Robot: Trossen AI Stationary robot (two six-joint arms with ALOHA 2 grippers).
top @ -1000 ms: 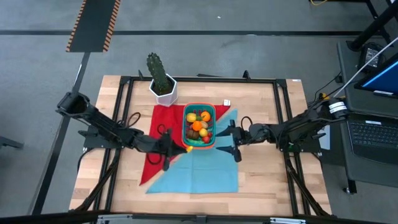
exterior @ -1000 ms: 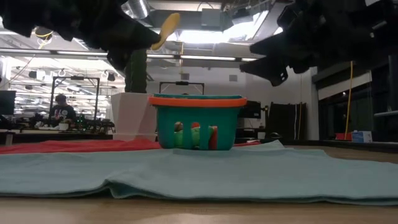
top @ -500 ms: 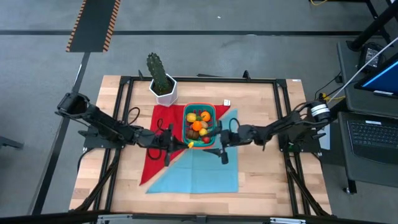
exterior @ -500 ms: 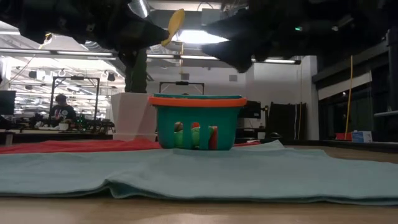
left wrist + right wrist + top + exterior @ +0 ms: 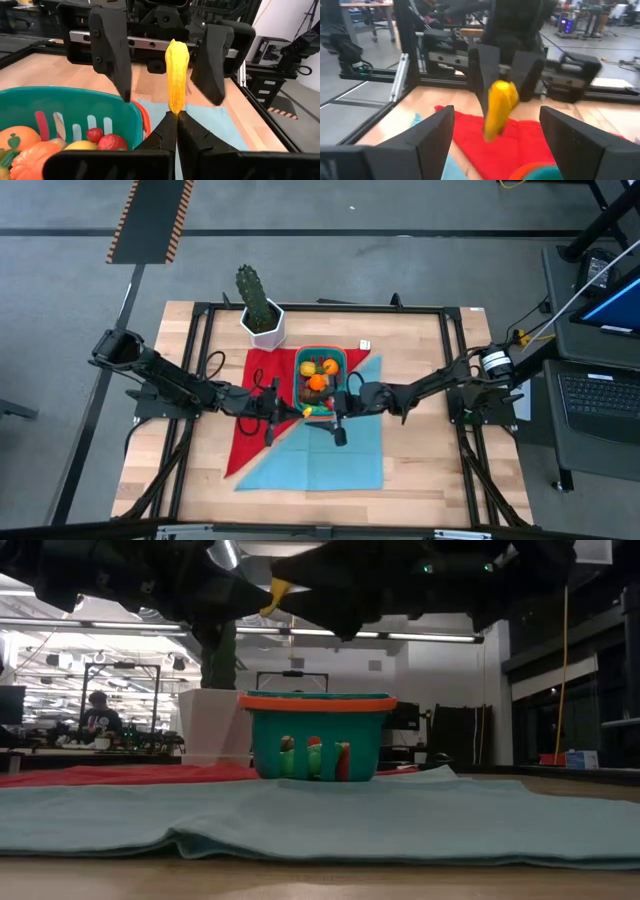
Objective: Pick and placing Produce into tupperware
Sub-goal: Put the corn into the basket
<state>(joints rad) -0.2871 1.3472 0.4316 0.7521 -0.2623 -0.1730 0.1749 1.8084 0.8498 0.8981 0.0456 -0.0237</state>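
Since a second ago the right gripper (image 5: pixel 167 62) has swung in from beside the tupperware (image 5: pixel 320 380) and now faces the left gripper (image 5: pixel 176 122). From the left wrist view outward: shut left fingers pinch a yellow banana (image 5: pixel 177 75) by its lower end, upright. Beyond, the right jaws stand wide, one either side of it, not touching. This looks like a handover above the container's near edge.

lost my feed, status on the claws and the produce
Left claw shut on banana, held up beside the tub. Right claw open, either side of the banana. Tub holds other produce. Nothing in the way.
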